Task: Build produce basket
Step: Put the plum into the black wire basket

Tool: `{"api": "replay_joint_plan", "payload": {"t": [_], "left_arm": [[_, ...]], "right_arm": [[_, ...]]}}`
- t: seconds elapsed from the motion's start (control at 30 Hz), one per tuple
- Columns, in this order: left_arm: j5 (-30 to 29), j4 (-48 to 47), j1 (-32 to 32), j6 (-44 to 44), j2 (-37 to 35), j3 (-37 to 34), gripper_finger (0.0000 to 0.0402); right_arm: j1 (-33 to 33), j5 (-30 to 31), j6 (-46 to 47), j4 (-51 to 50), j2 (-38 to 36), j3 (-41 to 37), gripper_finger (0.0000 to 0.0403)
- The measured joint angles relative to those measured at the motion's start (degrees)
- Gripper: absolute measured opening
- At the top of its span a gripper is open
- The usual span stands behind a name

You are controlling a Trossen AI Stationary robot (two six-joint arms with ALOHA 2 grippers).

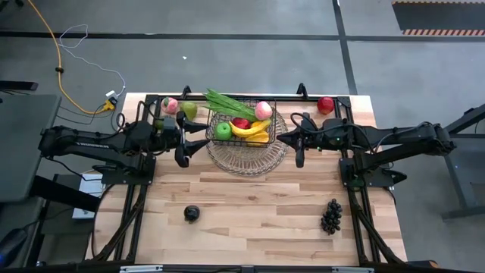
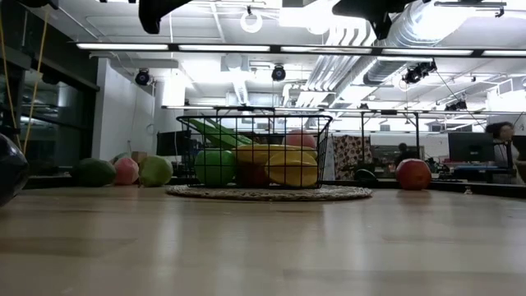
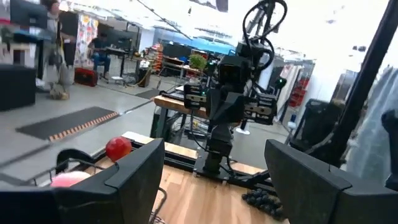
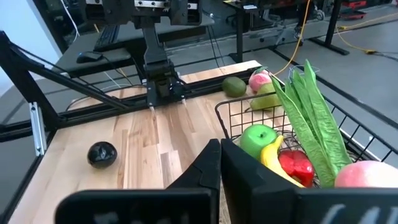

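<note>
Right claw (image 1: pixel 297 152) is clenched and empty beside the basket (image 1: pixel 246 127); left claw (image 1: pixel 184 148) is released. Basket sits mid-tabletop (image 1: pixel 250 197), partly filled. Reopen fully before descending on the grapes (image 1: pixel 331 216), approaching vertically

A dark wire basket (image 1: pixel 244 130) sat upper centre, holding a banana (image 1: pixel 253 130), apples and greens. Grapes (image 1: pixel 331 216) lay lower right, a dark plum (image 1: pixel 192 214) lower left.

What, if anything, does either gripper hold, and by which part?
Nothing: the left gripper is open and empty, the right gripper shut on nothing beside the basket.
</note>
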Motion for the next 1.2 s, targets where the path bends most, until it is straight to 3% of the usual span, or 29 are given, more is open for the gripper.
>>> {"api": "replay_joint_plan", "payload": {"t": [0.17,0.33,0.5,0.63,0.87,1.2], "left_arm": [[4.03,-4.18,-1.25,-5.90,0.23,1.42,0.0266],[7.88,-24.78,-8.35,-5.56,4.10,8.81,0.0266],[7.89,-45.76,-17.41,-5.21,9.89,14.89,0.0266],[8.02,-54.84,-22.99,-11.18,14.45,15.52,0.0267],[10.73,-56.91,-29.40,-17.54,23.20,15.52,0.0299],[11.04,-56.78,-32.70,-16.09,35.73,15.52,0.0370]], "right_arm": [[0.00,0.01,0.48,0.00,0.00,0.00,0.0002],[-0.26,0.01,0.46,-0.06,0.00,0.00,0.0001],[-1.07,0.02,0.46,-1.48,0.00,0.00,0.0000],[-1.73,0.03,0.46,-2.44,0.00,0.00,0.0000],[-1.75,-0.04,1.48,-2.58,0.02,0.00,0.0000],[-1.75,-0.10,1.53,-3.36,0.02,0.00,0.0000]]}}
